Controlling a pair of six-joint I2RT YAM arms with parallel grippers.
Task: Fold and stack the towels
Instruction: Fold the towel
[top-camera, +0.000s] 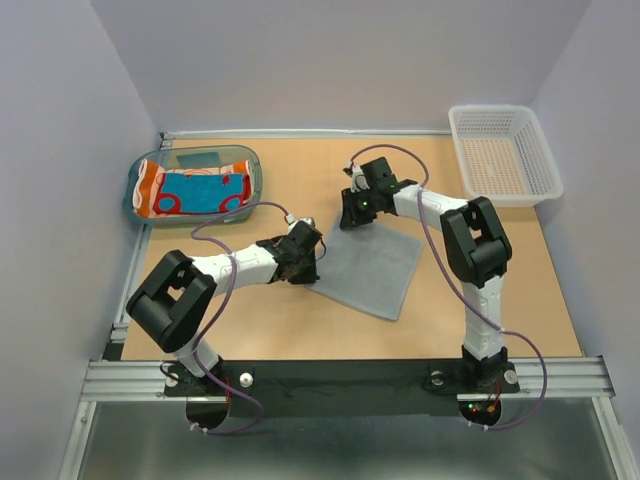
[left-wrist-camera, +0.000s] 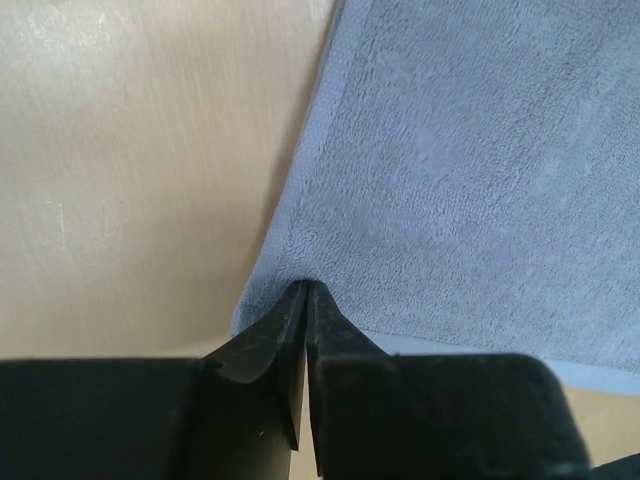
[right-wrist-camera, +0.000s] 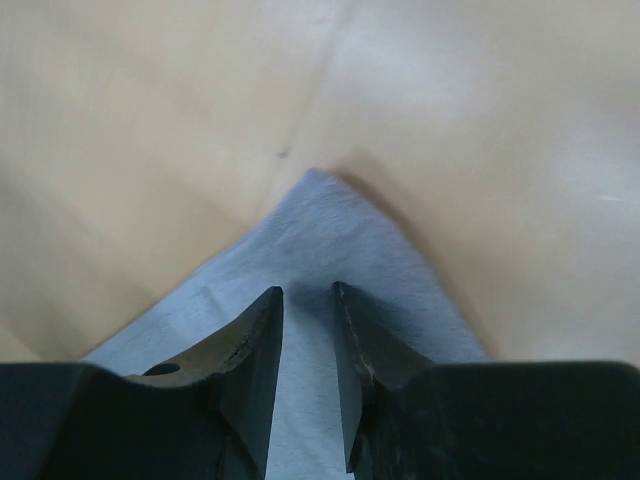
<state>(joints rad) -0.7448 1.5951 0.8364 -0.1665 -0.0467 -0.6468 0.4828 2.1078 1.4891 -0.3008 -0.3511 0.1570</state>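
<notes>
One towel (top-camera: 372, 268) is lying flat mid-tabletop (top-camera: 280, 330). More towels (top-camera: 195, 190) are sitting in the tray (top-camera: 212, 157) at far left; the basket (top-camera: 500, 160) is sitting at far right.

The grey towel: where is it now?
Top view: the grey towel lies at the middle of the table; the left tool pinches its left corner, the right tool is at its far corner.

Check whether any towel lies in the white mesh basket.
No, the white mesh basket shows only its own bare bottom in the top view, and the grey towel lies spread well outside it.
</notes>
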